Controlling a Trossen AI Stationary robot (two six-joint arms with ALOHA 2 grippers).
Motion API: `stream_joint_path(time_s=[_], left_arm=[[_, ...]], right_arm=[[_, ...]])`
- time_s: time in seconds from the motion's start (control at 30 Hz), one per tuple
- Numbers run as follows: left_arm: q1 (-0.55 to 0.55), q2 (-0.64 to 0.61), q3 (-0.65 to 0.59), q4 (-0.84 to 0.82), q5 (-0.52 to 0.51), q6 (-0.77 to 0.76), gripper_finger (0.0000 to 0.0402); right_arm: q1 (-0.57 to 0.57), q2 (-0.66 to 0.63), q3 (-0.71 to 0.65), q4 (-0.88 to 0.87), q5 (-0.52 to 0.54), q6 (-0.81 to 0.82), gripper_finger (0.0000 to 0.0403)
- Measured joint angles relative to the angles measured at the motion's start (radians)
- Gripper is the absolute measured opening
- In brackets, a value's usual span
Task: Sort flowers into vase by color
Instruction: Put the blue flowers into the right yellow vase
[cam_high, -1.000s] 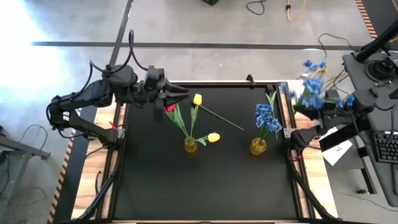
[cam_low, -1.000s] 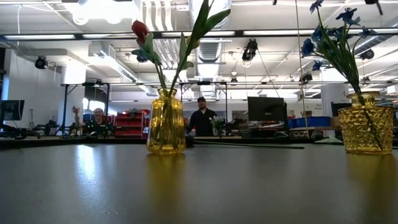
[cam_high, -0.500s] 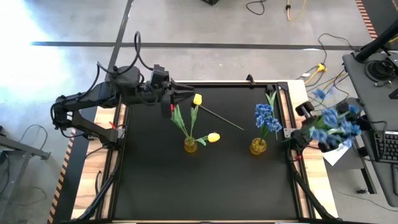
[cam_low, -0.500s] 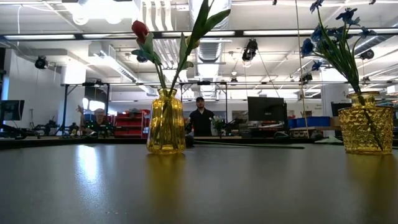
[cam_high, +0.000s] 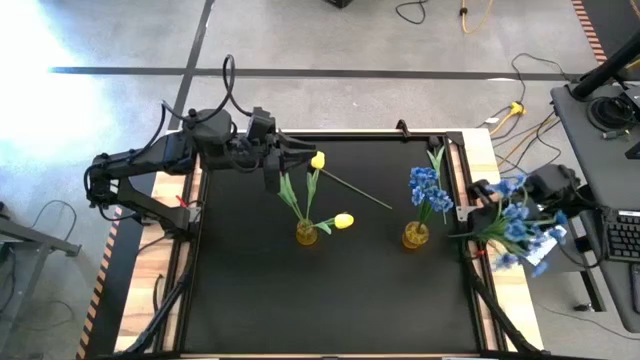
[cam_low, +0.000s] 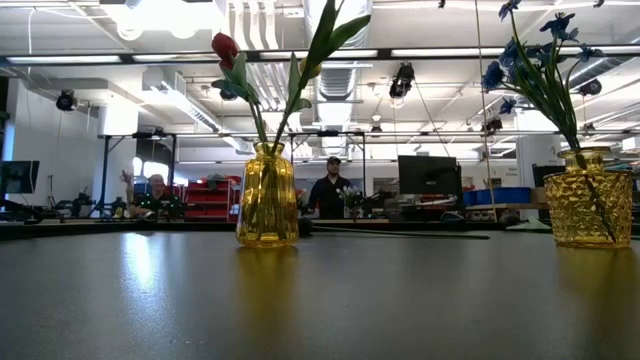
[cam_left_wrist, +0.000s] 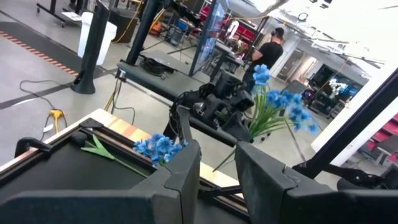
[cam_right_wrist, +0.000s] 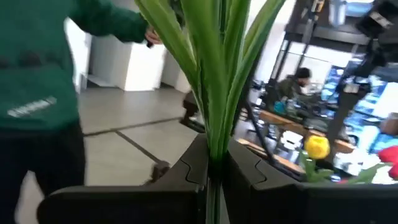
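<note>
Yellow glass, red, yellow and blue blooms on a black table

Two amber-yellow vases, the left vase (cam_low: 267, 195) and the right vase (cam_low: 587, 210) with a bumpy pattern, stand on the black table (cam_high: 330, 290). The left holds a red tulip (cam_low: 225, 47) and a yellow tulip (cam_high: 343, 221) on green stems; another yellow tulip (cam_high: 318, 159) lies loose. The right holds blue blossoms (cam_high: 428, 188). A blue spray (cam_high: 520, 222) on green stems (cam_right_wrist: 211, 68) sits in the dark right gripper (cam_right_wrist: 214, 163).

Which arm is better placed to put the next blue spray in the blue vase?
Right. The right gripper is shut on a blue spray just past the table edge nearest the blue vase. The left gripper is open at the far edge by a loose yellow tulip.
</note>
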Motion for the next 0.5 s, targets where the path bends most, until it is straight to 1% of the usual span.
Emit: stream_joint_path(time_s=[0.1, 0.2, 0.3, 0.4, 0.5], left_arm=[[0.000, 0.000, 0.000, -0.003, 0.000, 0.000, 0.0091], [-0.002, 0.000, -0.001, -0.004, 0.000, 0.000, 0.0091], [-0.004, 0.000, -0.001, -0.019, 0.000, 0.001, 0.0091], [-0.004, 0.000, -0.001, -0.046, 0.001, 0.001, 0.0091], [-0.004, 0.000, -0.001, -0.058, 0.001, -0.004, 0.0091]], right_arm=[[0.000, 0.000, -0.033, 0.004, 0.050, -0.046, 0.0015], [0.000, -0.001, -0.076, 0.011, 0.129, -0.094, 0.0015], [0.000, -0.001, -0.113, 0.032, 0.206, -0.081, 0.0014], [0.000, -0.001, -0.158, 0.060, 0.224, -0.055, 0.0014], [0.000, -0.002, -0.212, 0.106, 0.271, -0.020, 0.0014]])
